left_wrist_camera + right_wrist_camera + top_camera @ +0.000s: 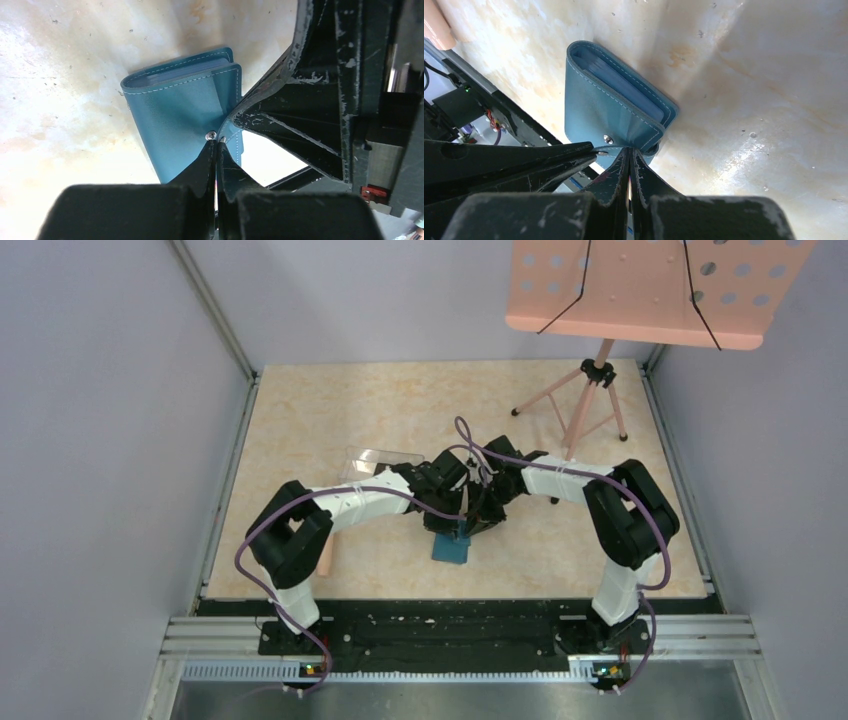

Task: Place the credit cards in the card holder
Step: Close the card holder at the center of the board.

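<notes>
From above, a small teal-blue folding leather card holder (452,548) lies on the beige marbled table (330,410), near its front edge and midway between the two arm bases. The left pincer (458,522) and the right pincer (474,524) meet tip to tip over its far edge. A clear plastic box (385,462) sits just behind the left arm's wrist. A pink perforated music stand (640,290) on a tripod rises at the far right corner.

At the left wrist, the card holder (185,115) is folded, with white stitching along its edges and pale blue inner leaves showing at the slightly gaping end. The left pincer (216,145) is clenched, its fingers pressed together with their tips right beside the tiny silver snap button (211,135). The right pincer (226,134), also clenched, touches the same spot from the right.

At the right wrist, the card holder (604,110) rests on the table, fold to the upper left. The right pincer (629,150) is clenched at the holder's near corner, just beside the snap button (608,139), with the left pincer (596,150) reaching in from the left. Whether either pincer is nipping the leather edge cannot be told.
</notes>
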